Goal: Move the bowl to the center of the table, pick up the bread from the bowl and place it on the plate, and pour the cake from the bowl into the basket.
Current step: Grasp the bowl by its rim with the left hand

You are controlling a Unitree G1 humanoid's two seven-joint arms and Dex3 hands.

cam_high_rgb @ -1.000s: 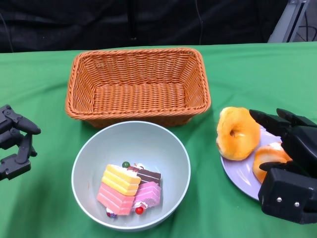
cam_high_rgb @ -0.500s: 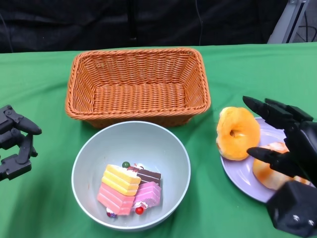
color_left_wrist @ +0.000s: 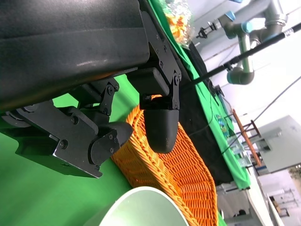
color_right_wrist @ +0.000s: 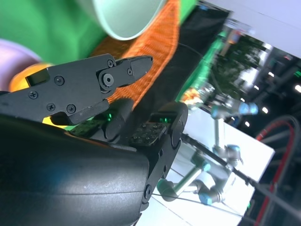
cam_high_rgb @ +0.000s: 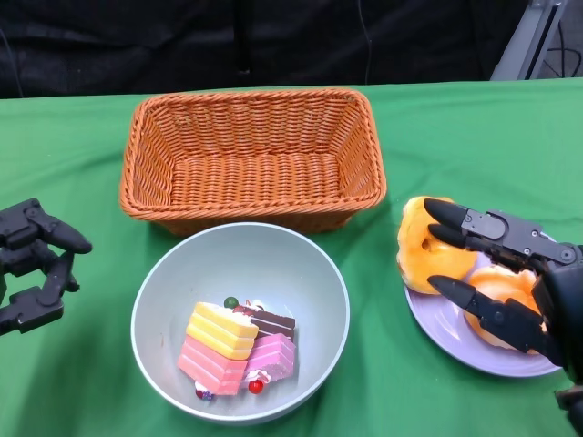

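Head view: I look down on my green desk (cam_high_rgb: 73,401) with the bowl (cam_high_rgb: 182,273) near its middle, just in front of the basket (cam_high_rgb: 250,150).
Bowl: pale, upright, holding the cake (cam_high_rgb: 239,350) slices low in its near half; I see no bread left in it.
Bread: two golden pieces on the plate (cam_high_rgb: 437,319) to my right; the ring-shaped piece (cam_high_rgb: 417,250) leans over the plate's left rim, the rounder piece (cam_high_rgb: 492,284) lies behind my fingers.
Right hand (cam_high_rgb: 496,278): fingers spread and holding nothing, hanging over the plate with tips pointing toward the bowl; whether they touch the bread I cannot tell.
Left hand (cam_high_rgb: 36,264): fingers loosely curled and apart, gripping nothing, held above the desk's left side, apart from the bowl.
Key relation: the bowl sits between my two hands, its right rim a little farther from my right fingertips than its left rim is from my left hand; the basket's long axis runs side to side just behind it.
Step, as I judge it: bread is done; pouring the cake remains, and the tip goes straight away from me.
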